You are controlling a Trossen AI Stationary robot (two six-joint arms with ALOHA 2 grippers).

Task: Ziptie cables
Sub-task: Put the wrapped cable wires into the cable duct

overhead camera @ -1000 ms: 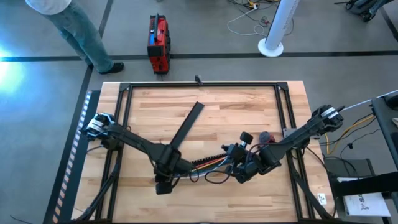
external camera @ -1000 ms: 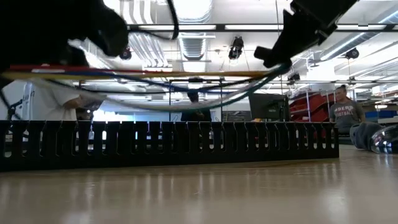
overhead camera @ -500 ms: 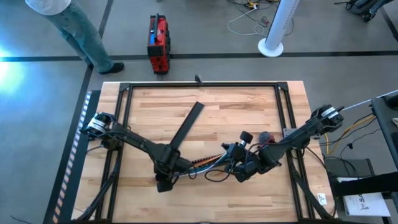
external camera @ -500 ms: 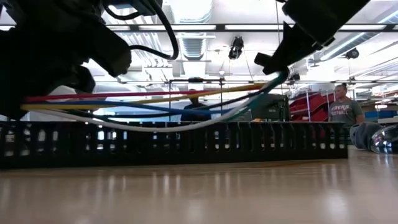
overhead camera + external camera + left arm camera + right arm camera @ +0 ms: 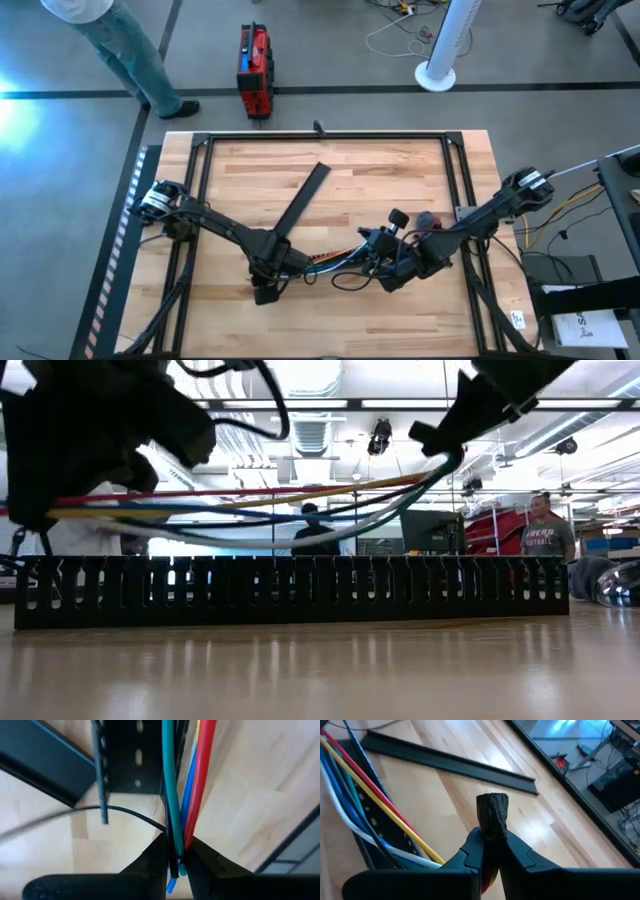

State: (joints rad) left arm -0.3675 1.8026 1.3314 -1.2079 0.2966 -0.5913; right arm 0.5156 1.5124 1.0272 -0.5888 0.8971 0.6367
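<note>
The cables [image 5: 300, 515], in red, orange, blue, green and white, span in the air between my two grippers, sagging in the middle above a black slotted bar [image 5: 290, 590] that lies on the table. My left gripper [image 5: 292, 268] is shut on their left end [image 5: 176, 795]. My right gripper [image 5: 372, 258] is shut on their right end, where a black wrapped stub [image 5: 492, 812] sticks out past the fingertips. In the low view the left gripper [image 5: 90, 450] is the dark mass at the upper left and the right gripper [image 5: 455, 445] is at the upper right. My left gripper pinches the green, blue, red and black strands [image 5: 178, 851] between its two fingers, close to their cut ends [image 5: 172, 881]. It comes steeply from above. The bundle is clear of the table and runs off toward the right gripper. My right gripper pinches the black wrapped stub [image 5: 492, 831] between its fingertips, slanting down from the table's right. The coloured strands [image 5: 427, 852] come in under the fingers; where they join the stub is hidden by the gripper. That end is lifted clear.
A second flat black bar [image 5: 305, 203] lies slantwise on the wood toward the table's far side, also seen in the right wrist view [image 5: 450, 762]. A small dark tangle with a red clip [image 5: 426, 219] lies near the right arm. People stand in the room beyond the table.
In the low view the cables' left end has come lower toward the slotted bar, and the strands now fan out and sag more. The slotted bar has slid a little toward the table's right. Both grippers stay shut.
</note>
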